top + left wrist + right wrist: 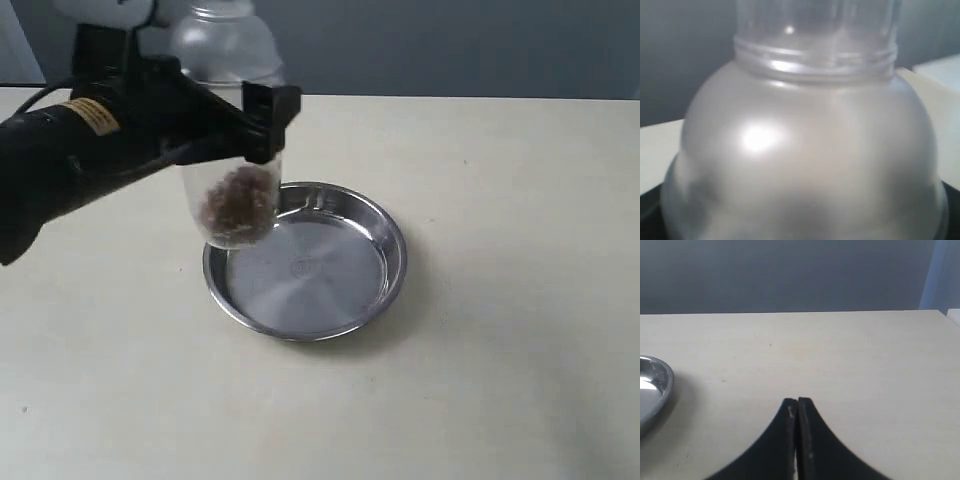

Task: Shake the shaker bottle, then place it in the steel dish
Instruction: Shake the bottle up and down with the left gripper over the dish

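Holding the shaker bottle [238,205] in the left pincer [250,125], I have it clamped around the waist, just under the frosted dome. The bottle is upright or nearly so and lifted clear of the bench [500,380]. Its rounded base hangs over the left edge of the steel dish [400,255]. The brown contents [240,200] sit clumped in the clear lower body. From the left wrist view I get only the dome and the clear cap [815,30] filling the picture, so that camera tells me nothing about where the base is.

The right pincer [797,402] is closed on nothing, its tips pressed together well above bare bench. The dish rim just shows at the edge of its view, so it is well out of the way.

My reading is that I am at the hand-over between the two steps: the bottle is already above the dish, so the shaking is either in hand or finished. A single moment cannot tell me which. The next move calls for shifting the bottle a little to the right, towards the flat middle of the dish. Then I would lower it level until the base sits on the steel and only then let go. Set down where it hangs now, it could land on the sloped rim and tip.
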Robot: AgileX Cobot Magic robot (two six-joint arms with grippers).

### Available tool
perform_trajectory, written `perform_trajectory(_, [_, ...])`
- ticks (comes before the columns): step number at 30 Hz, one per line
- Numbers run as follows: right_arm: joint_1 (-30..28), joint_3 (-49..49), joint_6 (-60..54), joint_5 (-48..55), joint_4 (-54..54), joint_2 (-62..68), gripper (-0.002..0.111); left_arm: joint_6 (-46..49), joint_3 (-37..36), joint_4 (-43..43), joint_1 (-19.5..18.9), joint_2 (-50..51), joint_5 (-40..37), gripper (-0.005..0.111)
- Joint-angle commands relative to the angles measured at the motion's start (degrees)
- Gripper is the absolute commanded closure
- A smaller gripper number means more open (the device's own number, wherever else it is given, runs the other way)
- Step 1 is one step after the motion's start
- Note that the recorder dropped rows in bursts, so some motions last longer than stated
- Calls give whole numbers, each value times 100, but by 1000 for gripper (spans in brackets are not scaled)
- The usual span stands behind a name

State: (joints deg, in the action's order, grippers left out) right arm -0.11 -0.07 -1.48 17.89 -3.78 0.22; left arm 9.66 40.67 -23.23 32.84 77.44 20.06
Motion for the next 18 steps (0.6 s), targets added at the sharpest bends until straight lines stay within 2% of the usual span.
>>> perform_trajectory(1, [19, 7, -1, -45, 7, -22, 109, -999, 51, 3082, 603, -10, 73, 107])
perform_trajectory(2, [19, 7, -1, -45, 7, -22, 109, -639, 51, 2446, 460, 84, -3, 107])
perform_trajectory(3, [19, 7, -1, -45, 7, -22, 109, -216, 51, 1366, 260, 179, 187, 107])
perform_trajectory(4, [19, 7, -1, -45, 7, -22, 109, 55, 51, -73, 33, 323, 480, 107])
perform_trajectory(5, [19, 7, -1, -45, 7, -22, 109, -16, 51, -906, -37, 435, 669, 107])
perform_trajectory(6, [19, 7, -1, -45, 7, -22, 109, -199, 51, -542, 10, 472, 670, 107])
perform_trajectory(8, [19, 7, -1, -45, 7, -22, 109, -1382, 51, 2157, 406, 458, 515, 107])
perform_trajectory(9, [19, 7, -1, -45, 7, -22, 109, -1806, 51, 3167, 617, 458, 557, 107])
perform_trajectory(10, [19, 7, -1, -45, 7, -22, 109, -1859, 51, 3500, 678, 458, 612, 107])
perform_trajectory(11, [19, 7, -1, -45, 7, -22, 109, -1432, 51, 2704, 590, 489, 612, 107])
perform_trajectory(12, [19, 7, -1, -45, 7, -22, 109, -546, 51, 1491, 437, 544, 674, 107])
perform_trajectory(13, [19, 7, -1, -45, 7, -22, 109, 258, 51, -277, 239, 633, 953, 107])
perform_trajectory(14, [19, 7, -1, -45, 7, -22, 109, 448, 51, -1808, 135, 692, 1424, 107])
perform_trajectory(16, [19, 7, -1, -45, 7, -22, 109, -837, 94, 907, 353, 578, 863, 106])
perform_trajectory(17, [19, 7, -1, -45, 7, -22, 109, -1435, 123, 2646, 521, 530, 833, 107])
perform_trajectory(18, [19, 7, -1, -45, 7, -22, 109, -1522, 157, 3266, 564, 526, 859, 107])
